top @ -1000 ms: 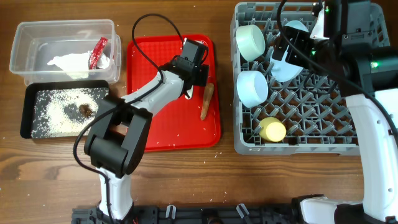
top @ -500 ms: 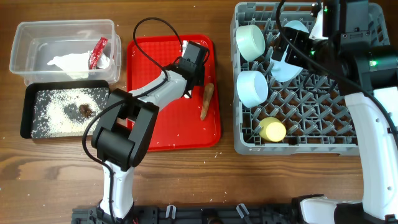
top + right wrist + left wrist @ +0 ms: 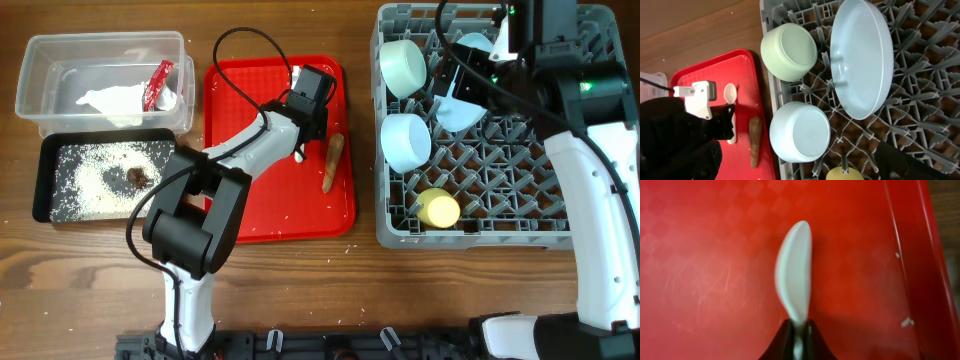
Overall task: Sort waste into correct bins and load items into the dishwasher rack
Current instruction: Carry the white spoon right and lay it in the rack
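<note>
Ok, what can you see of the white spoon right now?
The white spoon looks like smooth plastic, with an oval bowl tapering to a narrow handle. In the left wrist view it is turned partly on edge and slightly blurred. The left gripper pinches its handle between shut jaws, bowl pointing away. It is over the red tray; whether it touches the tray is unclear.

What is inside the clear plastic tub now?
Inside the clear plastic tub lie a crumpled white tissue and a small red wrapper. Anything beneath the tissue is covered.
</note>
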`<state>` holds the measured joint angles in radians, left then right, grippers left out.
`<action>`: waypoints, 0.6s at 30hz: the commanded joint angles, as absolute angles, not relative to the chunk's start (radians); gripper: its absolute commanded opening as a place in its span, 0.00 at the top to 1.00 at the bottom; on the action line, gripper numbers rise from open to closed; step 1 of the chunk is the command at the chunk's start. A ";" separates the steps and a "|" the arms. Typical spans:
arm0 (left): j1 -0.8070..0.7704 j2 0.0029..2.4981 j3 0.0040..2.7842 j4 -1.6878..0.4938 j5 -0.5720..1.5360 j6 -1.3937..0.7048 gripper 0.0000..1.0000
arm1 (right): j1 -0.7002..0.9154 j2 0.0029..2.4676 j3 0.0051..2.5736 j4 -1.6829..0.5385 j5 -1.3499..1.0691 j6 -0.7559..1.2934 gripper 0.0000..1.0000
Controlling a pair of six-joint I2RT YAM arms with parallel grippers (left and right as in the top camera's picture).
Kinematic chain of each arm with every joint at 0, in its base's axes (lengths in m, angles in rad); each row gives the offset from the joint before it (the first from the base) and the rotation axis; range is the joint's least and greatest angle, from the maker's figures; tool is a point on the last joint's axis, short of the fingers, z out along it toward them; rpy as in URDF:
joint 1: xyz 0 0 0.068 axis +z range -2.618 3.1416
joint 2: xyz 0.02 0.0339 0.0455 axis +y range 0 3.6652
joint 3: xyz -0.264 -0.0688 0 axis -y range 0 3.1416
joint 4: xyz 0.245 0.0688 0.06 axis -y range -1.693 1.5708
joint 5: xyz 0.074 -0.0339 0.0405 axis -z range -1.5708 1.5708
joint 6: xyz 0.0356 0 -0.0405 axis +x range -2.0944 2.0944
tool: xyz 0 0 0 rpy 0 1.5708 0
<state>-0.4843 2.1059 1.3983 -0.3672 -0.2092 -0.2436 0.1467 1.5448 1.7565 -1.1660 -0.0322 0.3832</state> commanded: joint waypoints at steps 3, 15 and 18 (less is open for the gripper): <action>-0.480 2.052 1.394 -0.461 -0.127 -0.278 0.96 | 0.151 1.556 1.758 -1.160 -0.049 0.348 0.00; -0.484 1.810 1.397 -0.633 0.439 -0.173 0.96 | 0.150 1.556 1.758 -1.158 0.045 0.340 0.00; -0.516 1.807 1.397 -0.665 0.535 -0.024 0.96 | 0.139 1.556 1.759 -1.152 0.064 0.340 0.00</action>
<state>-0.4862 1.8229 1.3979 -0.6407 0.3279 -0.1982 0.1467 1.5478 1.7565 -1.1622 0.0105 0.3534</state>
